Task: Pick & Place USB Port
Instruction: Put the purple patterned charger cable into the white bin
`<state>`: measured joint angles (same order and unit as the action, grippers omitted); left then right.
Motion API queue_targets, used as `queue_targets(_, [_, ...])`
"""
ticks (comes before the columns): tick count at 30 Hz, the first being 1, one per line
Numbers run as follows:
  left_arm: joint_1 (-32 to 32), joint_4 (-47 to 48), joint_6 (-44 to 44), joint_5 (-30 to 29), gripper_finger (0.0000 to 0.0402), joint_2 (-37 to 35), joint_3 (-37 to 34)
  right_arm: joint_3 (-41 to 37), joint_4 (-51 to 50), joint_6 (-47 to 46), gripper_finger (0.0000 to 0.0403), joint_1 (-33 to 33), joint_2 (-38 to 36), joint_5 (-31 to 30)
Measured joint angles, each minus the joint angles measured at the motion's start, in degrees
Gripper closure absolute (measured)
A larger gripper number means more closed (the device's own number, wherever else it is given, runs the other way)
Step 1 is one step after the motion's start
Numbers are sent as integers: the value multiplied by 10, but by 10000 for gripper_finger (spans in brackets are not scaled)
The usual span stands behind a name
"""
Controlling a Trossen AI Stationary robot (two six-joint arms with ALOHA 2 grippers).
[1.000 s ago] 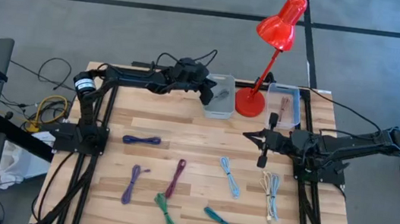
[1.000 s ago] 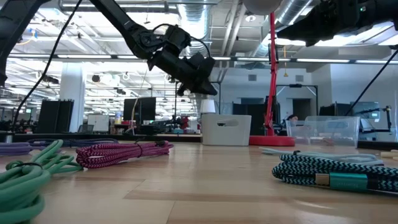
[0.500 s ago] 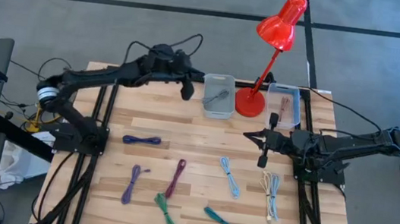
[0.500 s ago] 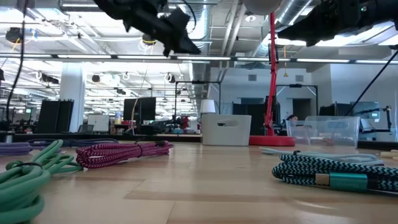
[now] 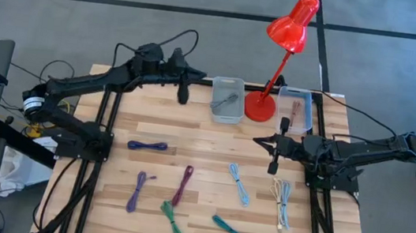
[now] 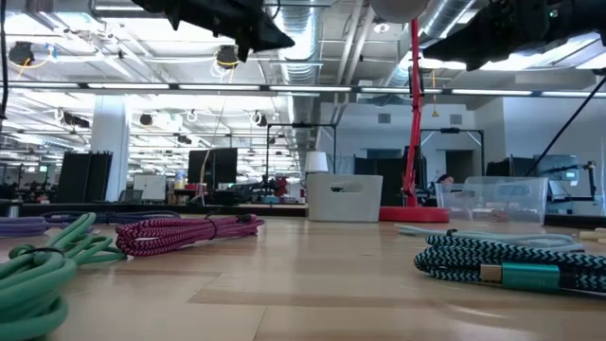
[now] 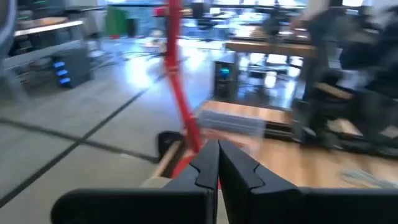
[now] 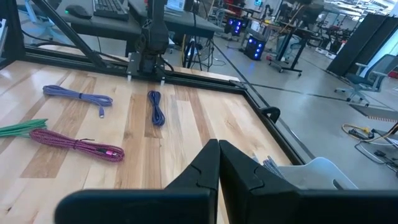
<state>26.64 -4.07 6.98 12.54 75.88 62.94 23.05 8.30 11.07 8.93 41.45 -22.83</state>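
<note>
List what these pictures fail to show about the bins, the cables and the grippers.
- White bin, low view: its opaque wall hides the contents; in the high view the grey item inside is too small to identify.
- Clear bin, high view: contents too small to name.
- Teal cable, low view: cut off by the right edge.
- Left gripper, left wrist view: background blurred.
- Right gripper: shut, empty.

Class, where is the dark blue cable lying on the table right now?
In the high view, the dark blue cable lies on the table's left side, above the purple cable.
</note>
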Motion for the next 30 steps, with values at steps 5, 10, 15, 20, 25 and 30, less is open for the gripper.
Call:
queue_targets(5, [-50, 113, 55, 35, 397, -86, -12, 0, -7, 0, 402, 0, 0, 0])
queue_targets(10, [-125, 118, 26, 23, 398, -188, -124, 0, -8, 0, 402, 0, 0, 0])
queue_targets(15, [-217, 118, -59, -70, 398, -268, -247, 0, -7, 0, 402, 0, 0, 0])
queue_targets(20, [-299, 120, -129, -112, 398, -312, -295, 0, -2, 0, 402, 0, 0, 0])
queue_targets(25, [-348, 195, -141, -244, 398, -320, -300, 0, 5, 0, 402, 0, 0, 0])
queue_targets(30, [-344, 302, -212, -351, 397, -303, -301, 0, 5, 0, 402, 0, 0, 0])
